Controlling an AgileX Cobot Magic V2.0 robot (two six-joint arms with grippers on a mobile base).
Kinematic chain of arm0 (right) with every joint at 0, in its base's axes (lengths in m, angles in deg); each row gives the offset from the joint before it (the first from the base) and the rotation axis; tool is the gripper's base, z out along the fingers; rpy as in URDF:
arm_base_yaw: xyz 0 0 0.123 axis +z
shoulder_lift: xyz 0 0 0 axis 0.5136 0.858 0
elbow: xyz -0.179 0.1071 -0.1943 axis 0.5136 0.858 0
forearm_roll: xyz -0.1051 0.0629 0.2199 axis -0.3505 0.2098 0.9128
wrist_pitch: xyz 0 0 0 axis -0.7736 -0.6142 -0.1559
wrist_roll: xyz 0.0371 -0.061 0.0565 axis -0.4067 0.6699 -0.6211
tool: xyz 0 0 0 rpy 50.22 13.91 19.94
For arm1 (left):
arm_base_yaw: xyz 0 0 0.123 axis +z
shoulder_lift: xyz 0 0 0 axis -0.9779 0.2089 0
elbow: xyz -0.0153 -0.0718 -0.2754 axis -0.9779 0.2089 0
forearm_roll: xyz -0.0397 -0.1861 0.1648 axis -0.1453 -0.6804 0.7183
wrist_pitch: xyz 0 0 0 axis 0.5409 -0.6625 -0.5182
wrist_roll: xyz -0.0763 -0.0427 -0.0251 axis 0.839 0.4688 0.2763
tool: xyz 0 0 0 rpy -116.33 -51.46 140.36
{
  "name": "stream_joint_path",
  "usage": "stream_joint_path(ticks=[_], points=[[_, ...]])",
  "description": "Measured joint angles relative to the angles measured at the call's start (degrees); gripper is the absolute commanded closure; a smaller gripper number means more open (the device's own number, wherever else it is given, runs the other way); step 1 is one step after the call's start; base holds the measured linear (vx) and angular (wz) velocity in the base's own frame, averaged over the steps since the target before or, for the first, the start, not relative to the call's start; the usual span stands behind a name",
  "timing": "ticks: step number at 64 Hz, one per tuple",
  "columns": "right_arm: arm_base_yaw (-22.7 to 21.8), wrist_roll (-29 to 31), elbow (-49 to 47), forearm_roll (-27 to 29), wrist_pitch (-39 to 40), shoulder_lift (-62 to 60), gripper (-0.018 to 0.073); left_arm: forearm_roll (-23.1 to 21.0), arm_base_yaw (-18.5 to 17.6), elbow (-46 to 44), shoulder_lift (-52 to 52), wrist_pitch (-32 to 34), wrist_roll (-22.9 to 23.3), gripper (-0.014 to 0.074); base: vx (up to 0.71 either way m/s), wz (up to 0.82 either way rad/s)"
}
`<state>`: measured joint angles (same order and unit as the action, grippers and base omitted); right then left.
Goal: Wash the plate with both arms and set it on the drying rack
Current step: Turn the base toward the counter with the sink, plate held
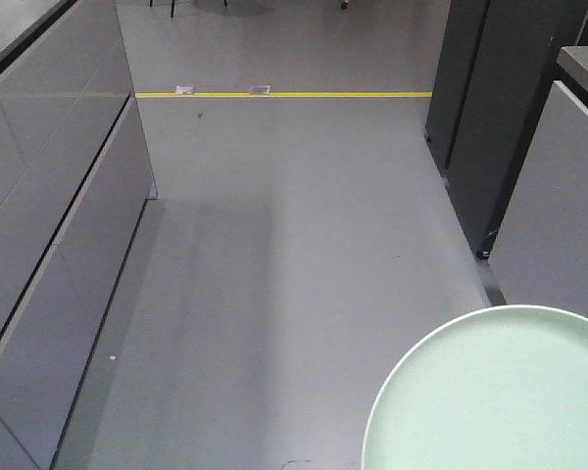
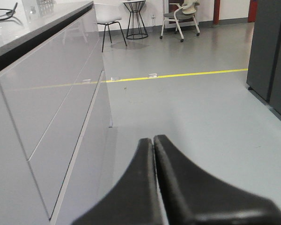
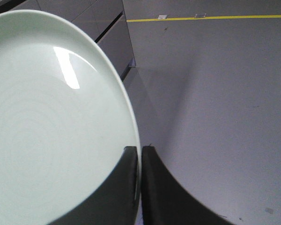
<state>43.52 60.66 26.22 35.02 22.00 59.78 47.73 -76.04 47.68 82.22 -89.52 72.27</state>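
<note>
Right gripper (image 3: 140, 152) is clamping the rim of the pale mint-green plate (image 3: 51, 126), with one black finger lying on each face of the edge. The plate is being held above the grey floor (image 3: 215, 93), to the right of the grey drawer cabinet (image 1: 49, 225) and well apart from it. In the front view it is filling the lower right corner. Its glossy face is catching a streak of light.

Left gripper (image 2: 153, 140) is sitting with its fingers pressed together and nothing between them, pointing along the cabinet front, near it. A yellow floor line (image 1: 284, 94) is running rightward from the cabinet across the floor. A white chair (image 2: 107, 18) and a black wire side table (image 2: 136, 18) are standing beyond the cabinet's far end.
</note>
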Motion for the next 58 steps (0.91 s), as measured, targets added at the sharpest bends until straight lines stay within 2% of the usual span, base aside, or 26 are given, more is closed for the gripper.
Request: stream_joint_path(ticks=[58], points=[[0.0, 0.0, 0.0, 0.0, 0.0, 0.0, 0.0561, 0.0, 0.0, 0.0, 0.0, 0.0, 0.0, 0.0603, 0.22, -0.01]])
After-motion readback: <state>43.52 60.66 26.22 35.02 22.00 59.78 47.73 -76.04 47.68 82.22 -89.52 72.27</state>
